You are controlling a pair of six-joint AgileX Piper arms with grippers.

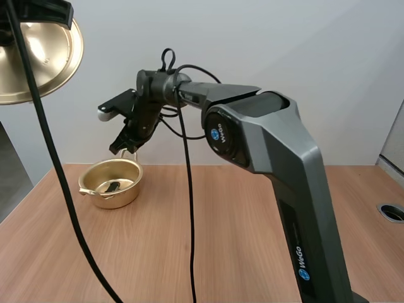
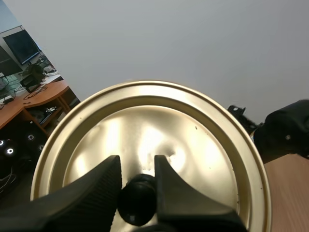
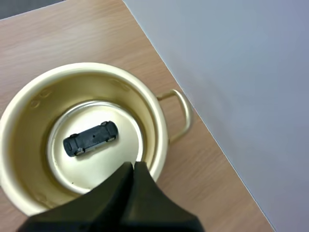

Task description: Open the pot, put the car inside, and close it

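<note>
Left gripper point(image 2: 137, 180) is clamping the lid point(image 2: 193, 140) by its knob point(image 2: 137, 200), while the pot point(image 1: 129, 190), with the car point(image 3: 91, 137) lying inside, is sitting well below and ahead, just beneath the right gripper point(image 3: 133, 169), whose fingers are pressing together on nothing.

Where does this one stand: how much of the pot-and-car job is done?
Done: the pot is open and the car lies inside it. In hand: the left gripper holds the lid aloft by its knob; the right gripper, shut, hangs over the pot. Left: setting the lid back on.
</note>
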